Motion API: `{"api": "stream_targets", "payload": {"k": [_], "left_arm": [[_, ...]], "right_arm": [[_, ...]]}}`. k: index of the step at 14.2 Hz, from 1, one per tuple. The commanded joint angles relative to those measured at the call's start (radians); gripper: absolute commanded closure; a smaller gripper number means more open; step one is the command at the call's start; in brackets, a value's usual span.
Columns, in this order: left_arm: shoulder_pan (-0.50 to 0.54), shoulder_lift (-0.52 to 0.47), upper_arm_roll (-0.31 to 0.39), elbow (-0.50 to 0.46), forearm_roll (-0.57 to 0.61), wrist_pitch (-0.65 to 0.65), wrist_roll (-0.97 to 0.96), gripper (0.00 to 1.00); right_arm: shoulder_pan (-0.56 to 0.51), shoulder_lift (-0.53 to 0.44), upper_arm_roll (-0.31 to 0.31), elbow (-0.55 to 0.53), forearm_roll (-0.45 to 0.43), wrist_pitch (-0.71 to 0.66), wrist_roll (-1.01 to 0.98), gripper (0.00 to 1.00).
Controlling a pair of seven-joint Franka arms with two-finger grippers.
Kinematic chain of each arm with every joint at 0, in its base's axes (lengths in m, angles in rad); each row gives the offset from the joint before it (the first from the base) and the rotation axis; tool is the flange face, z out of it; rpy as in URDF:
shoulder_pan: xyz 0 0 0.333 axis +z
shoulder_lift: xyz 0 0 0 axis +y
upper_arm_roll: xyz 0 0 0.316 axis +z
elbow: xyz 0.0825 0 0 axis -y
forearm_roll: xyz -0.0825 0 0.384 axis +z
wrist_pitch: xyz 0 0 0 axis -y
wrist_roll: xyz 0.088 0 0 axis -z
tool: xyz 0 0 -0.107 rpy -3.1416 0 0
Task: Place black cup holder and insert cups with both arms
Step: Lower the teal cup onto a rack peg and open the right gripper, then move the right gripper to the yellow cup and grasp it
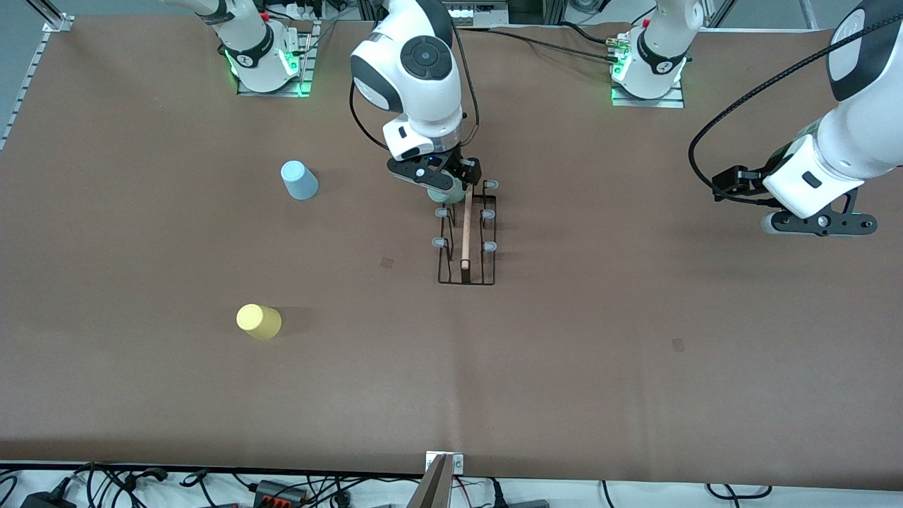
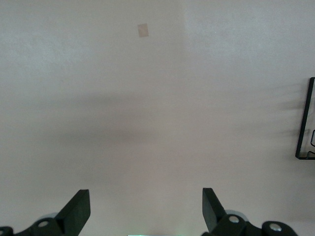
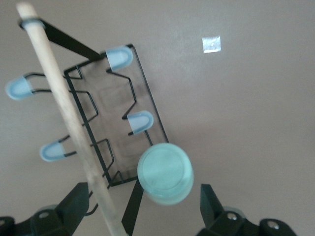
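Note:
The black cup holder (image 1: pixel 465 240) with its wooden handle (image 1: pixel 466 229) stands mid-table. My right gripper (image 1: pixel 441 180) hangs over the holder's end farthest from the front camera. It is open, with its jaws apart above the pale green cup (image 3: pixel 165 173) and not touching it. That cup stands bottom-up at the holder's (image 3: pixel 147 105) corner and covers one prong place. The light blue cup (image 1: pixel 299 180) and the yellow cup (image 1: pixel 258 321) sit on the table toward the right arm's end. My left gripper (image 1: pixel 822 224) waits open and empty over bare table (image 2: pixel 145 211).
Small tape patches (image 1: pixel 386 262) (image 1: pixel 678 344) lie on the brown table. The holder's edge shows in the left wrist view (image 2: pixel 305 128). The arm bases (image 1: pixel 268 60) (image 1: pixel 649 70) stand at the edge farthest from the front camera. Cables lie along the nearest edge.

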Motion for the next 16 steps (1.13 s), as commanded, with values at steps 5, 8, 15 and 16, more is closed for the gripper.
{"api": "stream_targets", "payload": {"k": [5, 8, 15, 16], "left_arm": [[0.013, 0.010, -0.011, 0.016, -0.015, 0.000, 0.017, 0.00], [0.011, 0.010, -0.011, 0.016, -0.015, 0.000, 0.017, 0.00], [0.010, 0.010, -0.011, 0.016, -0.015, 0.000, 0.017, 0.00], [0.010, 0.010, -0.011, 0.016, -0.015, 0.000, 0.017, 0.00]], "right_arm": [[-0.304, -0.092, 0.002, -0.027, -0.017, -0.174, -0.469, 0.00], [-0.431, -0.058, -0.055, -0.030, -0.023, -0.088, -0.757, 0.00], [-0.615, 0.113, -0.103, -0.028, -0.028, 0.137, -1.224, 0.00], [-0.623, 0.132, -0.103, -0.028, -0.028, 0.179, -1.251, 0.00]]}}
